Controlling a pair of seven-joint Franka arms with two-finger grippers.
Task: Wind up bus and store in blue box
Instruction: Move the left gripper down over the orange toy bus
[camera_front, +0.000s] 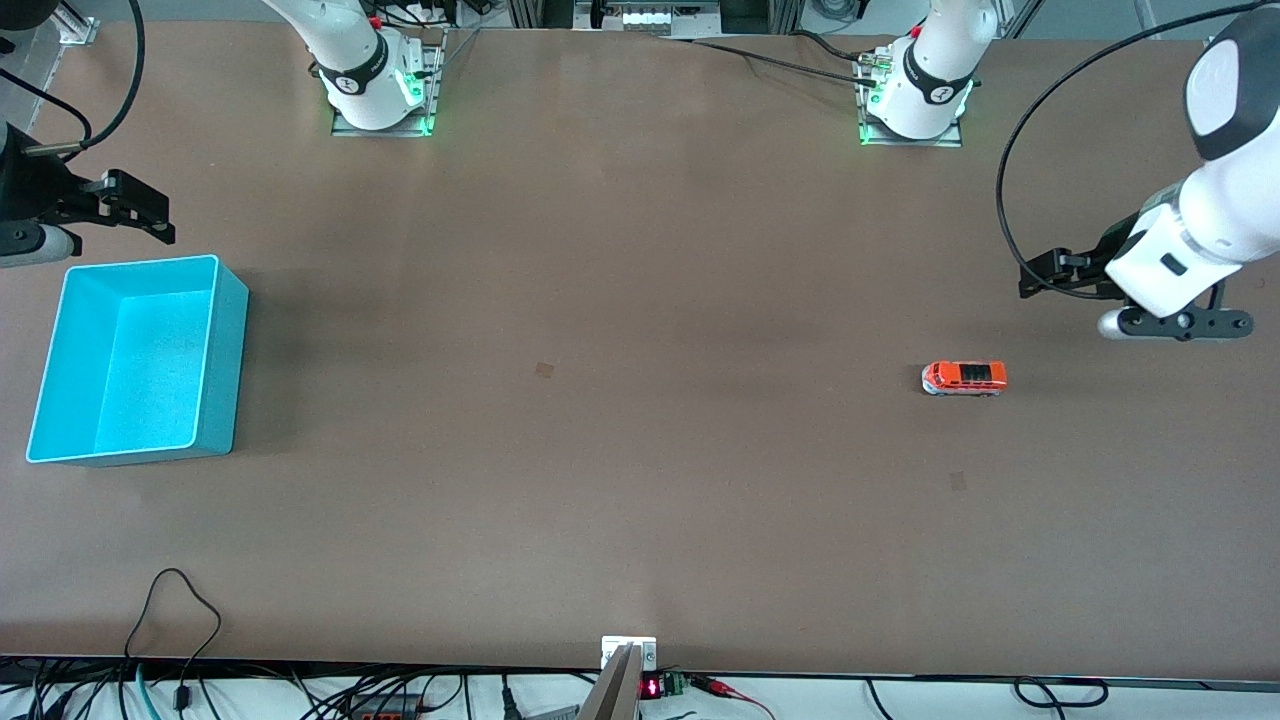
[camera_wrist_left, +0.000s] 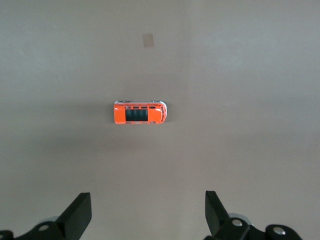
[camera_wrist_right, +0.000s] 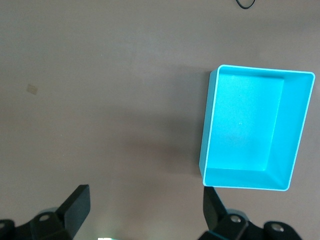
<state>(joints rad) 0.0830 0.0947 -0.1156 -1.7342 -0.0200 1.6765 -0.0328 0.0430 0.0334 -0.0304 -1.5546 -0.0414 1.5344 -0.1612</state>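
The small orange-red bus stands on its wheels on the brown table toward the left arm's end; it also shows in the left wrist view. My left gripper hangs open and empty over bare table, apart from the bus; in its wrist view the fingers stand wide apart. The blue box stands empty at the right arm's end; it also shows in the right wrist view. My right gripper is open and empty over the table just beside the box, as its wrist view shows.
Two small tape marks lie on the table, one near the middle and one nearer the camera than the bus. A black cable loop lies near the front edge. The arm bases stand along the back edge.
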